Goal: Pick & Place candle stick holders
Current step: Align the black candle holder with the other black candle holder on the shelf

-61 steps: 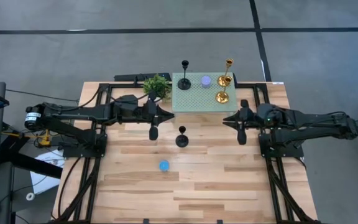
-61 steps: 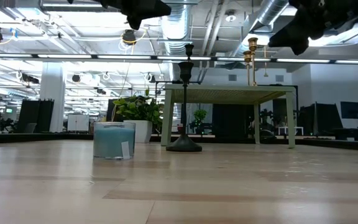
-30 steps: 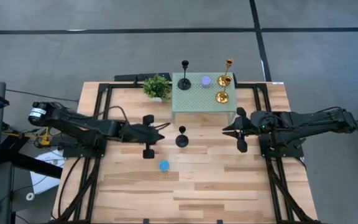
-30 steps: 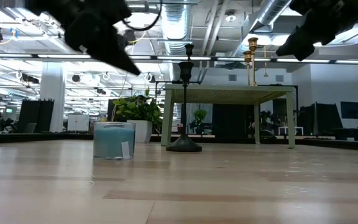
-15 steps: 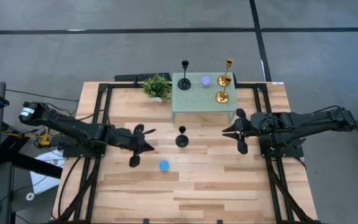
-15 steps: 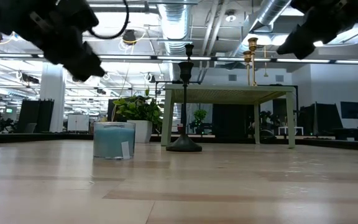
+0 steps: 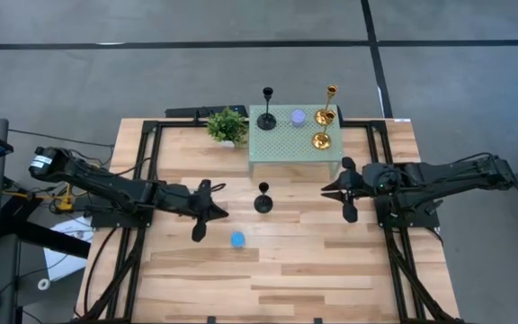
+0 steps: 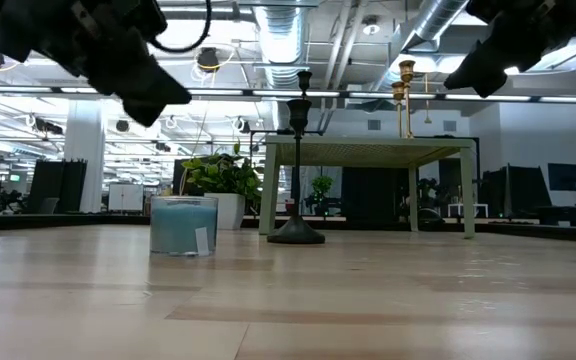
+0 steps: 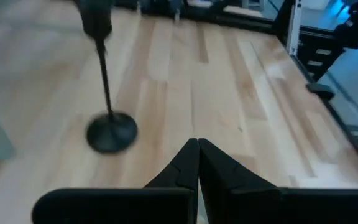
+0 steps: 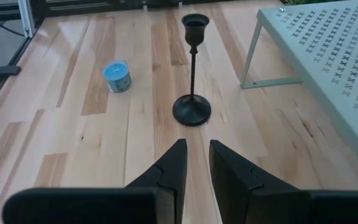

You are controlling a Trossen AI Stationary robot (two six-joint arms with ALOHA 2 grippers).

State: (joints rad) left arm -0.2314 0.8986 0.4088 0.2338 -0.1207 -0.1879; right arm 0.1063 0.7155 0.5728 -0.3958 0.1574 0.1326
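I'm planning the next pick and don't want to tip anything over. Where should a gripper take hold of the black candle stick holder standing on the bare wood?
Probably the thin stem of the black candle stick holder, between cup and round base, which look too wide or flat. It stands upright, clear of the blue holder and green stand, so a level approach suits; the right gripper already faces it, slightly open.

One camera hangs overhead, looking straight down on the whole wooden table [image 7: 268, 261]. Another sits at tabletop level, facing across into the room. Each wrist camera looks forward, close over the boards. All four share the black candle holder [image 7: 263, 200] [image 8: 296, 170] [image 9: 107, 93] [image 10: 192, 74] standing mid-table.
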